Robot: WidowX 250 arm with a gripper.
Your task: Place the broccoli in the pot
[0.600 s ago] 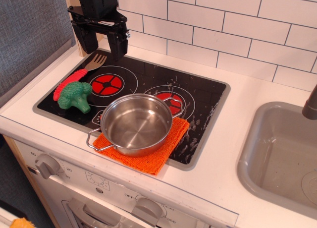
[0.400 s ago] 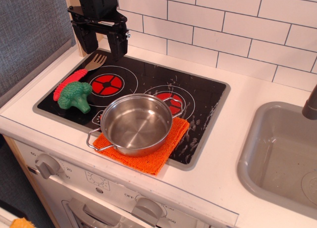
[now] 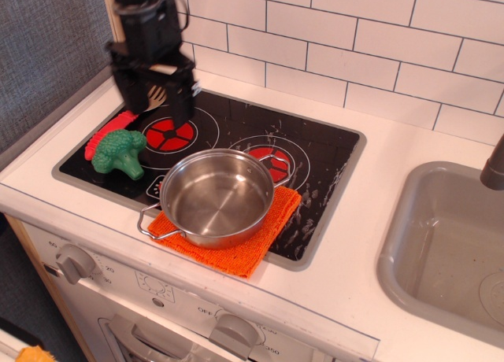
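The green toy broccoli [image 3: 120, 152] lies on its side on the left of the black stovetop [image 3: 315, 153]. The shiny steel pot [image 3: 217, 197] sits empty on an orange cloth [image 3: 236, 248] at the stove's front, to the right of the broccoli. My black gripper [image 3: 157, 108] hangs open above the stove's back left, just behind and above the broccoli, holding nothing. Its fingers [image 3: 184, 102] point down, apart from the broccoli.
A red-handled toy fork [image 3: 106, 131] lies behind the broccoli, partly hidden by the gripper. A grey sink basin [image 3: 449, 244] is at the right with a dark faucet [image 3: 494, 167]. White tiled wall runs along the back. Oven knobs [image 3: 75, 261] line the front.
The gripper has moved forward and down from the back wall toward the broccoli and now covers the fork's neck. The broccoli and pot have not moved.
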